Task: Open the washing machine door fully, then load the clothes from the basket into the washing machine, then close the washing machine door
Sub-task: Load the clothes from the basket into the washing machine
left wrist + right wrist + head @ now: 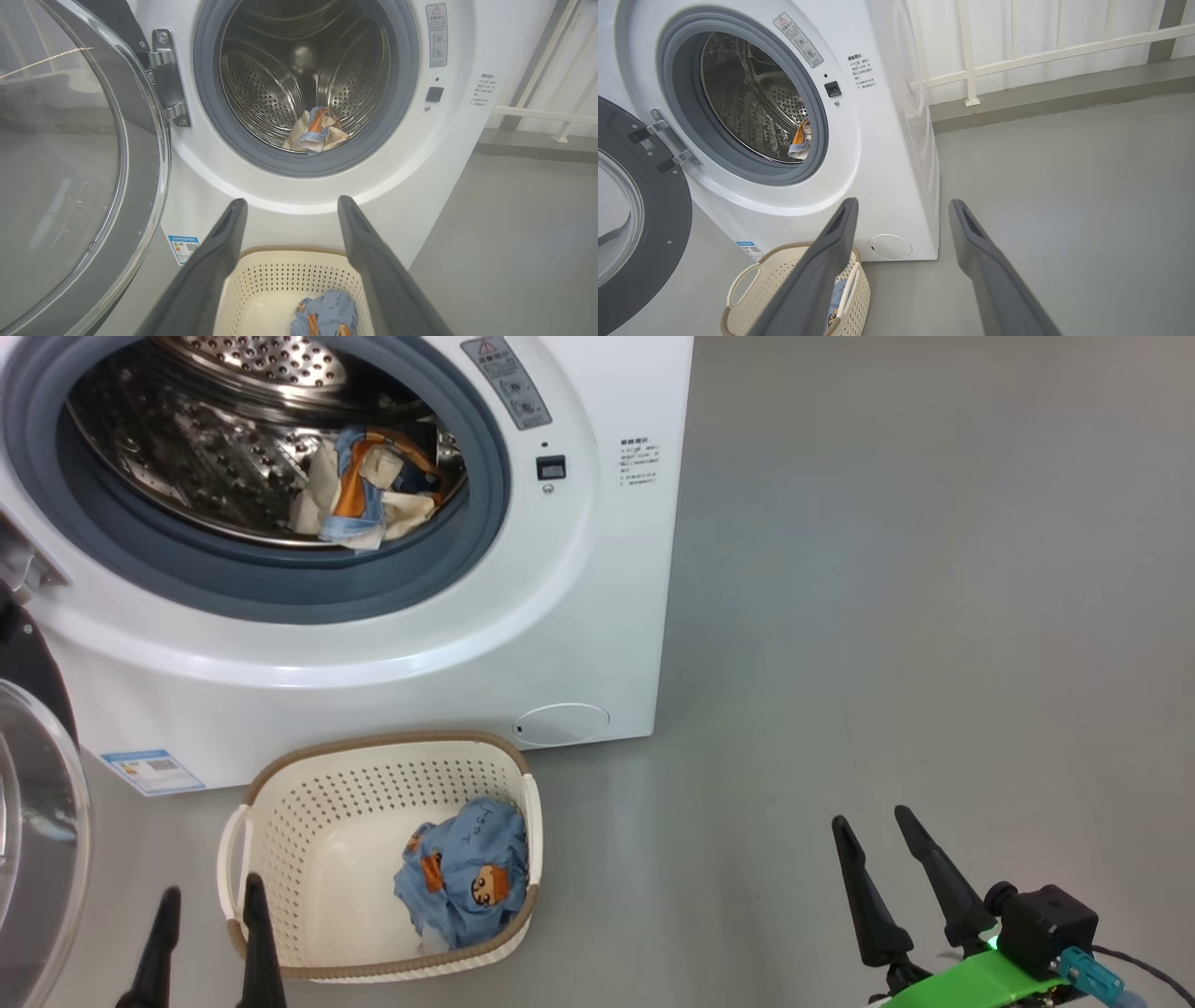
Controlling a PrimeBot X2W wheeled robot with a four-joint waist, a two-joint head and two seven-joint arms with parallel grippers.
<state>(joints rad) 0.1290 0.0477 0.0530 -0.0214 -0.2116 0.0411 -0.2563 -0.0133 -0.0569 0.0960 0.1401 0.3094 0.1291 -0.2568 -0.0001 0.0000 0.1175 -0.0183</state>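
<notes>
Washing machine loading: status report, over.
Left tool and right tool open, empty. Washing machine door swung open. One garment bundle in drum, blue garment left in basket. Nothing in the way.

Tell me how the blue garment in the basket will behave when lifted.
The light-blue garment lies crumpled in folds, so it is probably floppy and would dangle from a pinch. It looks thin and small, so likely light. The perforated plastic basket may shift if cloth snags.
</notes>
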